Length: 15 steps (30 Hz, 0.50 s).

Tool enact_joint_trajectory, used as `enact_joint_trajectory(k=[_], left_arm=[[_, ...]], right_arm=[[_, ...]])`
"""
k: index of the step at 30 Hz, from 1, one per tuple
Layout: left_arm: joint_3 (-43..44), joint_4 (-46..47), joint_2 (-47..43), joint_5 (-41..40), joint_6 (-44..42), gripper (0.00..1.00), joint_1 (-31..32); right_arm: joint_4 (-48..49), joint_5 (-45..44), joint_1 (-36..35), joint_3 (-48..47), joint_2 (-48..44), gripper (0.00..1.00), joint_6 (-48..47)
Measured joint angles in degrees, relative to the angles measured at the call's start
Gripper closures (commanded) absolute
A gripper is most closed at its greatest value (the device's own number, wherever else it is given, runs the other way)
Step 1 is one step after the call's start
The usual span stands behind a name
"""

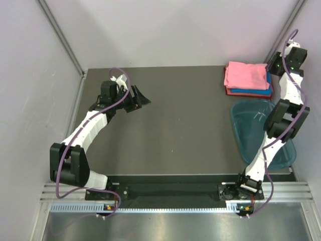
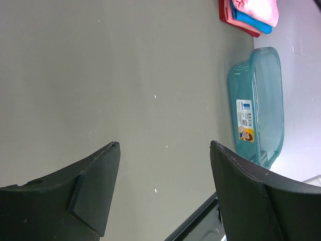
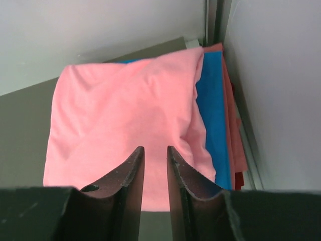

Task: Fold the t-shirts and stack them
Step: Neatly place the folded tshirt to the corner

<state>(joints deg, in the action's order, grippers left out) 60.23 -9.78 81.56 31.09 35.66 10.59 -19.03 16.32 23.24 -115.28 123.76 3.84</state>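
Note:
Four folded t-shirts lie stacked in the far right corner of the table. The salmon-pink one (image 1: 246, 74) (image 3: 125, 110) is on top, the bright blue one (image 1: 251, 92) (image 3: 213, 100) under it, then the reddish-pink one (image 1: 228, 90) (image 3: 233, 125), and a dark red one at the bottom. My right gripper (image 1: 275, 65) (image 3: 155, 148) hovers well above the right part of the pink shirt. Its jaws stand a narrow gap apart with nothing between them. My left gripper (image 1: 143, 98) (image 2: 165, 145) hangs wide open over bare table at the far left, holding nothing.
A translucent teal plastic tub (image 1: 251, 125) (image 2: 256, 100) stands at the right edge, just in front of the stack and beside the right arm. Grey walls close the table on the left, back and right.

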Motion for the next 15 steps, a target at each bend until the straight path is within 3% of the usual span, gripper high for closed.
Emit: enact_joint_trajectory(k=[15], left_arm=[[0.00, -0.11, -0.11, 0.39, -0.02, 0.23, 0.00]], right_arm=[[-0.79, -4.13, 0.59, 11.85, 3.41, 0.86, 2.67]])
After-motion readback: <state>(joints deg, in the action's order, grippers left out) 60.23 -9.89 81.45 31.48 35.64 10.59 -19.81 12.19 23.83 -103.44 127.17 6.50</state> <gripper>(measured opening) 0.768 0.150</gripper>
